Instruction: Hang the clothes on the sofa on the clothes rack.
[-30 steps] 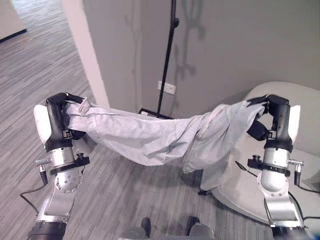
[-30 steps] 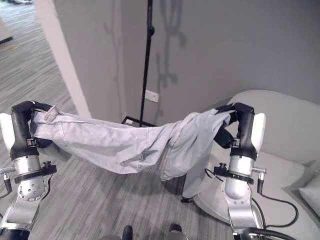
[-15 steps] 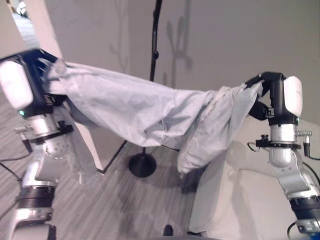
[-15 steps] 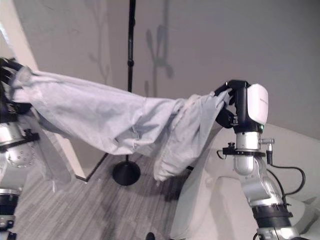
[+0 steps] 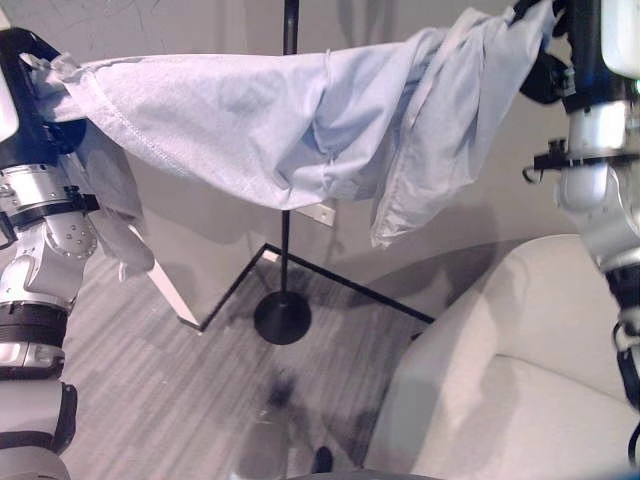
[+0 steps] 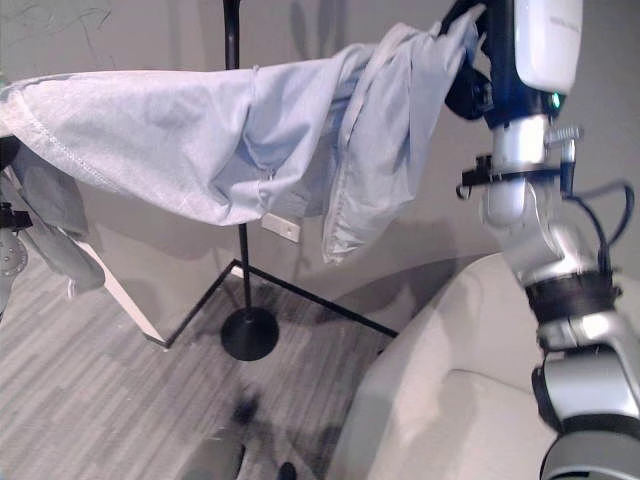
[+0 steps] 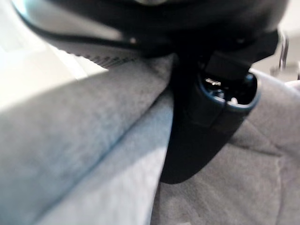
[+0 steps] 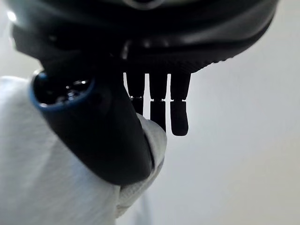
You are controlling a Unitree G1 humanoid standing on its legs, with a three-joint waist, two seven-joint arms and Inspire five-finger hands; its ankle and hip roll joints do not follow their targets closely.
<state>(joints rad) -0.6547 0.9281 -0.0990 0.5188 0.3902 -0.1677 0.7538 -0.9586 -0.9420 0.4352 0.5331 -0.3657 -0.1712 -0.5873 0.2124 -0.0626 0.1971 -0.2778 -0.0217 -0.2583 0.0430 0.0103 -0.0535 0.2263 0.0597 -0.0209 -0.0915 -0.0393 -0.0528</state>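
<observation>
A pale grey-blue garment (image 5: 250, 120) hangs stretched between my two raised hands. My left hand (image 5: 20, 120) is shut on its left end at the left edge of the eye views. In the left wrist view the thumb (image 7: 206, 112) presses into the cloth (image 7: 84, 154). My right hand (image 6: 490, 70) is shut on the garment's right end near the top; its thumb (image 8: 98, 136) pinches the fabric (image 8: 51, 178). The black clothes rack pole (image 5: 286, 260) rises behind the cloth from a round base (image 5: 282, 318).
A light grey sofa (image 5: 520, 370) fills the lower right. Grey walls stand behind, with a white outlet (image 5: 322, 213) and a white corner post (image 5: 165, 290). Striped grey carpet (image 5: 150, 400) lies at lower left.
Both hands have moved sideways and a little down with the garment, now stretched in front of the rack pole. The camera has shifted, so the rack base and sofa sit differently in view.
</observation>
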